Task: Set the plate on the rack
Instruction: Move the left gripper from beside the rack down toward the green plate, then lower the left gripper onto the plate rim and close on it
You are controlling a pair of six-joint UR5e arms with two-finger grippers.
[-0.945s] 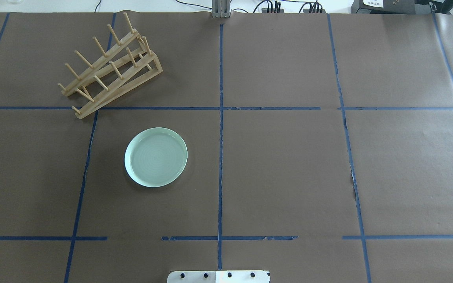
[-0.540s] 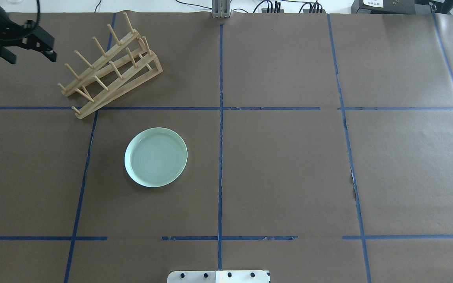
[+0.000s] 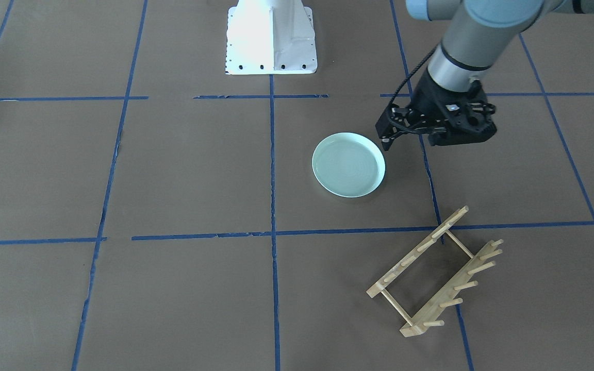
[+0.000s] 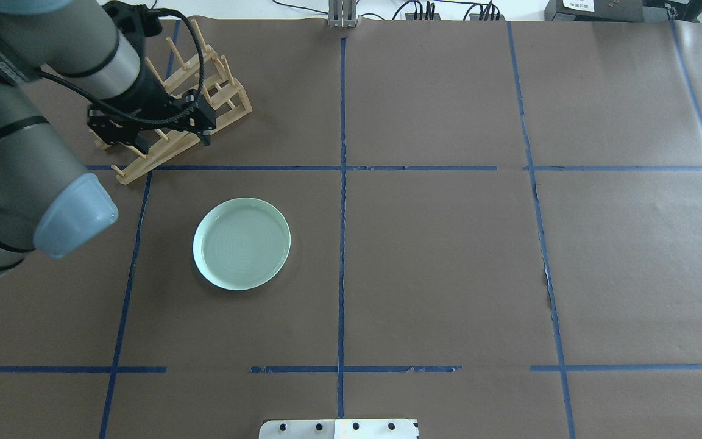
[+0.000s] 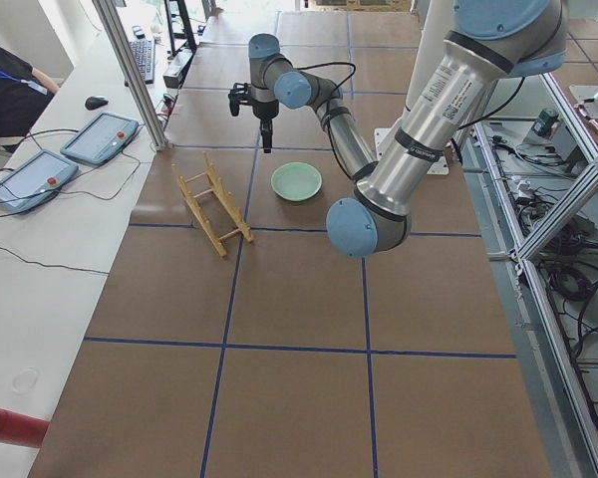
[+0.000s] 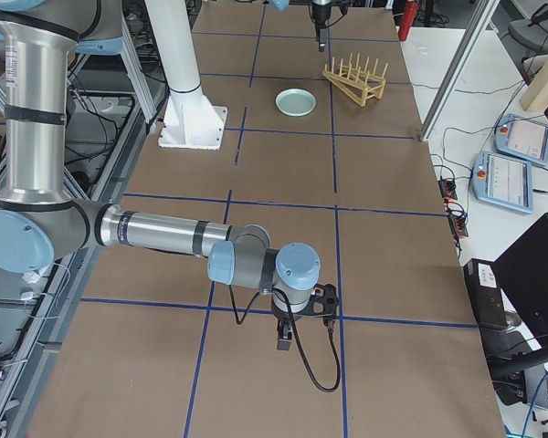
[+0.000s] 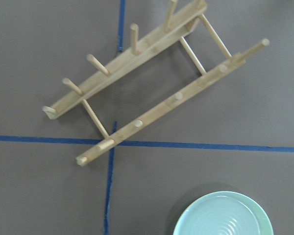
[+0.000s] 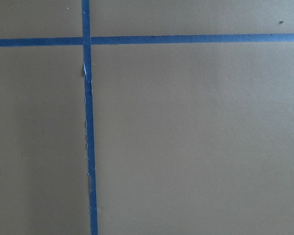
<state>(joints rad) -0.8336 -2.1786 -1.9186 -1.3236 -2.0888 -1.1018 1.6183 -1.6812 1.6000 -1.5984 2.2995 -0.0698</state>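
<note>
The pale mint-green plate (image 4: 241,244) lies flat on the brown table, also seen in the front view (image 3: 348,165) and at the bottom of the left wrist view (image 7: 223,218). The light-wood rack (image 4: 232,100) stands at the far left, beyond the plate (image 3: 451,293) (image 7: 137,68). My left gripper (image 4: 150,139) hovers open and empty above the table, over the rack in the overhead view and beside the plate in the front view (image 3: 436,141). My right gripper (image 6: 288,338) shows only in the exterior right view, low over bare table far from both; it is open and empty.
Blue tape lines (image 4: 342,183) divide the brown paper into squares. The white robot base plate (image 3: 271,41) sits at the near middle edge. Cables and boxes (image 4: 424,11) line the far edge. Tablets (image 5: 100,137) lie on a side bench.
My left arm came in from the left edge and moved right, to over the rack in the overhead view. The plate and rack have not moved.
</note>
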